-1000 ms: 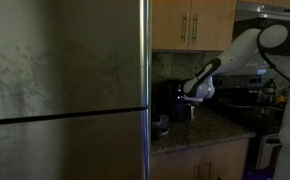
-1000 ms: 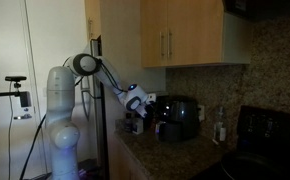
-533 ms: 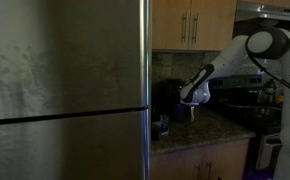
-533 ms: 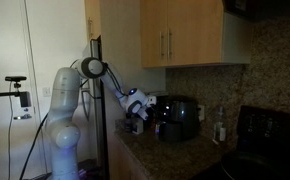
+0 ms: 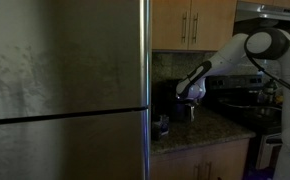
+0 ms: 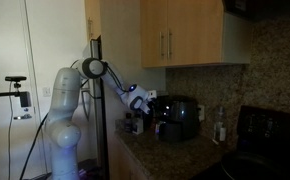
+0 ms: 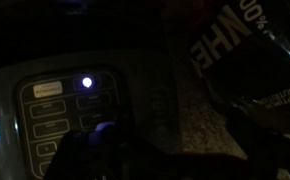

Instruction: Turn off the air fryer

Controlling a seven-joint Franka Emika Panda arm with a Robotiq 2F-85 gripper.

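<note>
Air fryer [image 6: 178,115]: directly in front of gripper [image 7: 89,152], panel [image 7: 60,112] facing it, close.
Jaws: fully open.

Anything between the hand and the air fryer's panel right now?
Nothing visible. In the wrist view the hand hangs close over the control panel of the air fryer, its lit button in plain sight. The printed package sits off to one side, not across the panel.
</note>
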